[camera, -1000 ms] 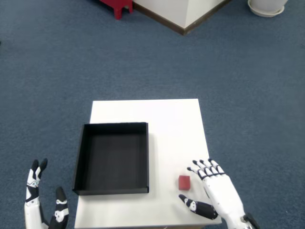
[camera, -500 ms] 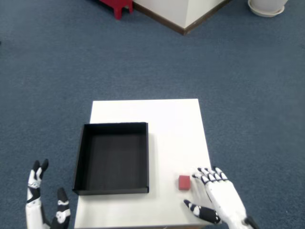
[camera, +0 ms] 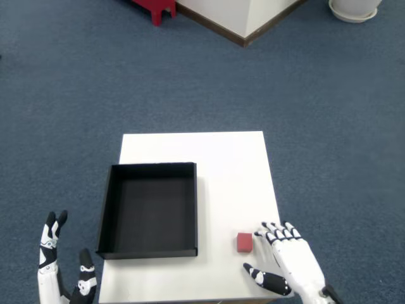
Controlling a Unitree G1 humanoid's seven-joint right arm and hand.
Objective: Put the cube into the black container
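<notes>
Cube: we see one small red cube [camera: 245, 242] lying on the white table [camera: 228, 164], near the table's front right corner and outside the box.
Box: we count one black box [camera: 150, 210], square and open at the top, with nothing inside. It sits on the left half of the table, and a strip of bare tabletop separates its right wall from the cube.
Right hand: our right hand [camera: 288, 259] is white with black fingertips and hovers over the table's front right corner, just right of the cube. Its fingers [camera: 276, 232] are spread and point away from us, the thumb [camera: 264, 278] juts left below the cube, and it holds nothing. The nearest fingertip sits just beside the cube; we cannot tell whether it touches.
Left hand: our left hand [camera: 63, 275] is at the bottom left, off the table's edge over the carpet, with fingers raised and apart.
Table: one, small and rectangular, standing on blue carpet [camera: 76, 95].
Background: at the top edge we see one red object [camera: 155, 7], one white wall corner [camera: 243, 16] with a brown baseboard, and one white round base [camera: 354, 9].
</notes>
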